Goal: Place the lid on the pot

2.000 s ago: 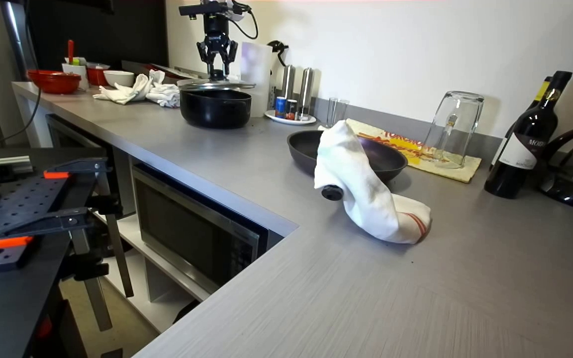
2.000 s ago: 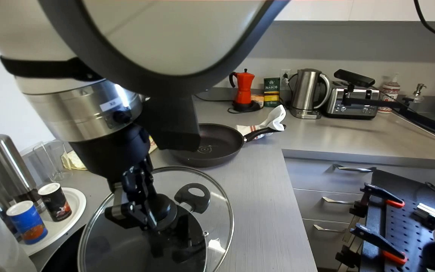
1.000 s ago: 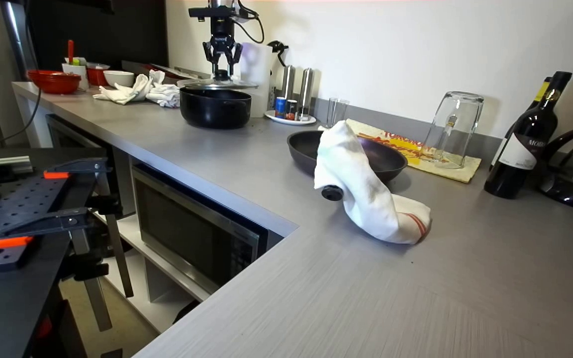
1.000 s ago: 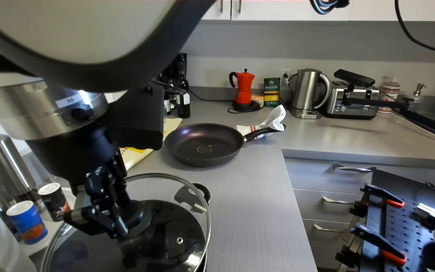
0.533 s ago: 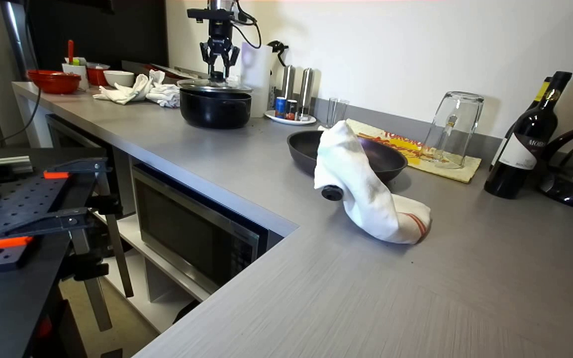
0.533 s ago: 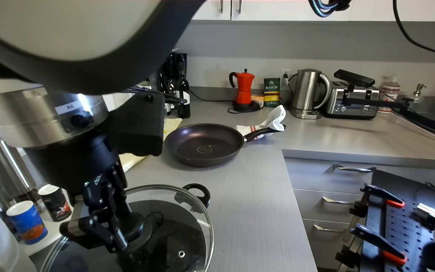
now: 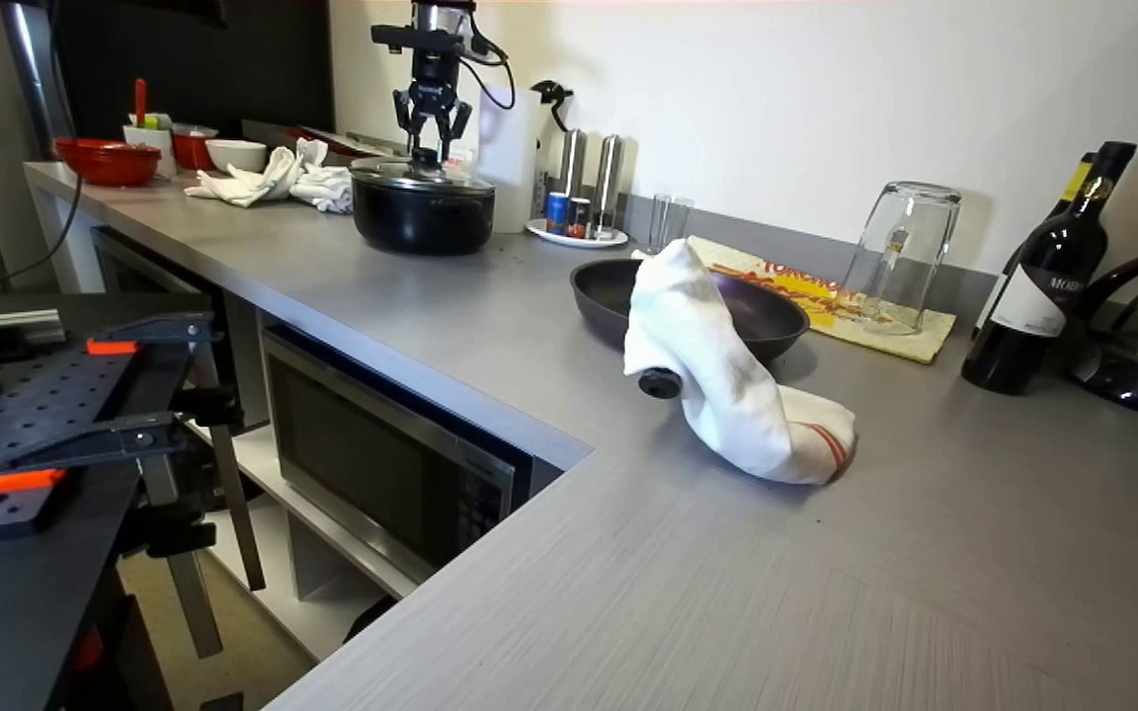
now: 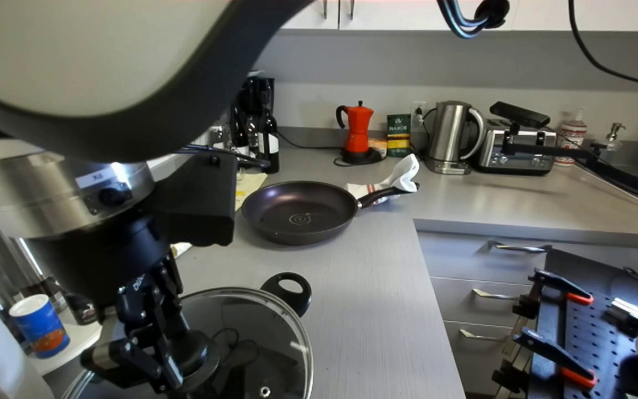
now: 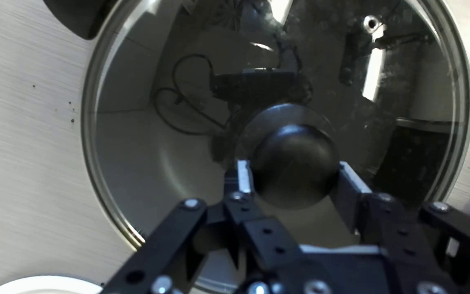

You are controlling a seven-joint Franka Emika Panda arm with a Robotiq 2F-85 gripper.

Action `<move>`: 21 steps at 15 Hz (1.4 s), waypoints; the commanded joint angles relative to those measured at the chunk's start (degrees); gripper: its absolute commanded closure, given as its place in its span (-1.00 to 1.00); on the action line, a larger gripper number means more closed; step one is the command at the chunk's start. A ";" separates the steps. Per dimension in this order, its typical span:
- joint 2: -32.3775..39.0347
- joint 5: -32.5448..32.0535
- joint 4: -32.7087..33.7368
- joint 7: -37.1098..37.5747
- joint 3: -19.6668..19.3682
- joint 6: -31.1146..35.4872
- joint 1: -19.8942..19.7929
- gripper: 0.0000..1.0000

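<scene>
The lid, a glass disc with a metal rim and dark centre knob, lies level on the black pot (image 7: 423, 222) in an exterior view (image 7: 460, 184). In an exterior view the lid (image 8: 258, 327) covers the pot's opening, and one black pot handle (image 8: 297, 302) sticks out beside its rim. The lid also fills the wrist view (image 9: 137, 134), with a pot handle (image 9: 82, 16) at upper left. My gripper (image 9: 296, 173) is shut on the lid's round black knob, a finger pad against each side. It also shows above the pot (image 7: 428, 151). The pot's inside is hidden.
A white plate (image 8: 83, 341) with small canisters (image 8: 39, 327) and steel mills (image 7: 609, 178) stands beside the pot. A paper towel roll (image 7: 510, 148) is behind it. White cloths (image 7: 263, 183) lie nearby. A frying pan (image 8: 302, 213) sits further along the counter.
The lid, held by the gripper, has shifted over the pot and come down from just above its rim onto it. The pot has moved very slightly.
</scene>
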 commanded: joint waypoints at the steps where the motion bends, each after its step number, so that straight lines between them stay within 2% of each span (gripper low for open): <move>1: 1.99 1.28 3.94 -1.85 0.35 -2.11 0.45 0.50; 21: 2.14 3.86 5.32 -6.44 1.31 -1.61 -1.31 0.50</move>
